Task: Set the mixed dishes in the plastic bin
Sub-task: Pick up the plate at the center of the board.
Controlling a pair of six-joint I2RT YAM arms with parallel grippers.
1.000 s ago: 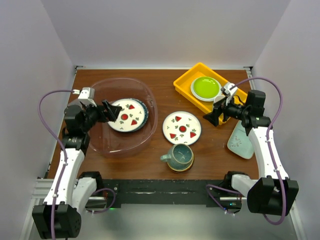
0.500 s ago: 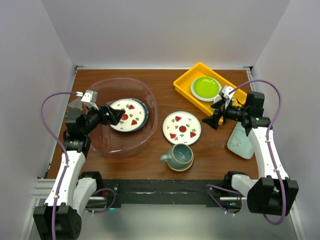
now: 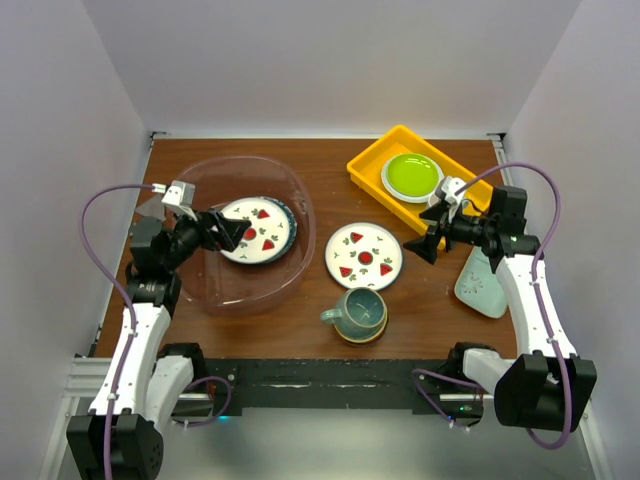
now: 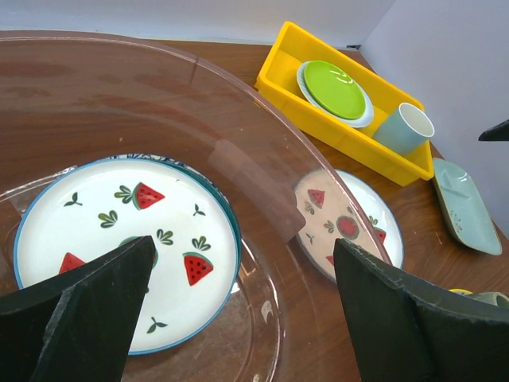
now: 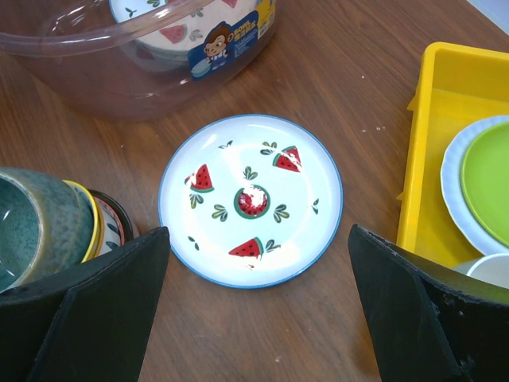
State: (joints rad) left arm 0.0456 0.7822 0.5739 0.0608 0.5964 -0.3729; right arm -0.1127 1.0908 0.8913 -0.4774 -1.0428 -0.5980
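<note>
A reddish-brown wooden tabletop (image 3: 330, 170) fills the middle of the scene, closed in on the left, right and far sides by plain pale lavender-white walls (image 3: 330, 60). A black metal rail (image 3: 320, 383) runs along its near edge. The light is soft and even, with only faint shadows.

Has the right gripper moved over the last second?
Yes, slightly. The right gripper has turned a little but stayed by the edge of the yellow tray.

2 watermelon plates (image 3: 256, 231) (image 3: 364, 256), 1 teal mug (image 3: 358, 312), 1 mint dish (image 3: 482, 282), 1 bin (image 3: 225, 287), 1 yellow tray (image 3: 372, 160).
</note>
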